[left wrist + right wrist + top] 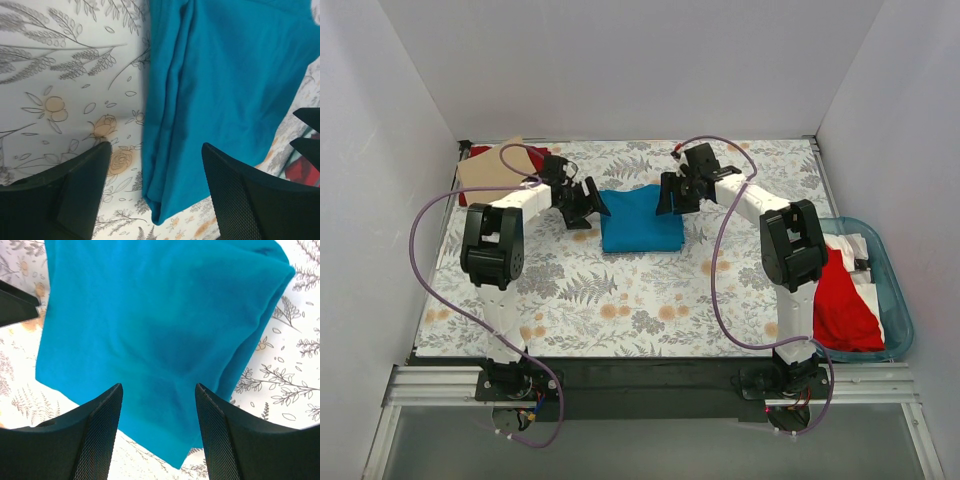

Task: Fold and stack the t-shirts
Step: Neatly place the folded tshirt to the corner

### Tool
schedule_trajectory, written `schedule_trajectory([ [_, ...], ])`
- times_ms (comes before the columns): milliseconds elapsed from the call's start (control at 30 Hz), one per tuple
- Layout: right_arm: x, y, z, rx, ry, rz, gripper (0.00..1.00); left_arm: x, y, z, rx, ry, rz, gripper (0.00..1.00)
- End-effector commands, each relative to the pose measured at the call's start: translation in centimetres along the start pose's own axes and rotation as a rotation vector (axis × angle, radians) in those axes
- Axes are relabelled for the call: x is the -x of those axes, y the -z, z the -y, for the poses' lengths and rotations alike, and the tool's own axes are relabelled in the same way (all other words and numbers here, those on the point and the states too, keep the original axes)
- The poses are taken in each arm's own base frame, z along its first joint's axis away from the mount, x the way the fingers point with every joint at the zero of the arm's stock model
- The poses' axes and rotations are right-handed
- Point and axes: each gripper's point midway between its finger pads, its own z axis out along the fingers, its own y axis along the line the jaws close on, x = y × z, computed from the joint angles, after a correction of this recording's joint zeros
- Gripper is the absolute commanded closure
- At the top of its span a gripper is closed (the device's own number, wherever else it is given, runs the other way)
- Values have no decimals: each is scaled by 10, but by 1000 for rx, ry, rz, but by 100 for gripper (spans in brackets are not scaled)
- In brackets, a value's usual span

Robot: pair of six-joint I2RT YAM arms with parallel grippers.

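Folded blue shirt (641, 222), far edge; left gripper (588, 203), right gripper (672, 195) wide, empty.
Best pinch all layers evenly.

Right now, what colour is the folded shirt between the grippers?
Teal-blue t-shirt; best seen in right wrist view.
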Motion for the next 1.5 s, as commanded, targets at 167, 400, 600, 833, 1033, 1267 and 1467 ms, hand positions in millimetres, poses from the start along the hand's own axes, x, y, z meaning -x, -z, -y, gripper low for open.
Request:
schedule_trajectory([
  [167, -2, 8, 13, -25, -1, 11, 34, -17, -34, -2, 125, -92, -54, 28],
  [400, -12, -3, 22, -14, -23, -15, 34, -26, -50, -9, 266, -110, -69, 34],
  [600, -15, -10, 16, 29, -35, -27, 34, -35, -57, 12, 229, -118, -83, 62],
  [833, 3, 22, -4, 61, -40, 44, 34, 14, -29, 8, 426, -159, 69, 100],
  [1033, -6, 54, -14, 64, -38, 89, 34, 87, 31, 14, 583, -237, 277, 100],
  [1267, -21, 73, -32, 109, -19, 91, 35, 150, 76, 7, 615, -243, 404, 100],
  [1467, -33, 79, -48, 136, 8, 77, 35, 194, 104, -15, 646, -231, 496, 100],
])
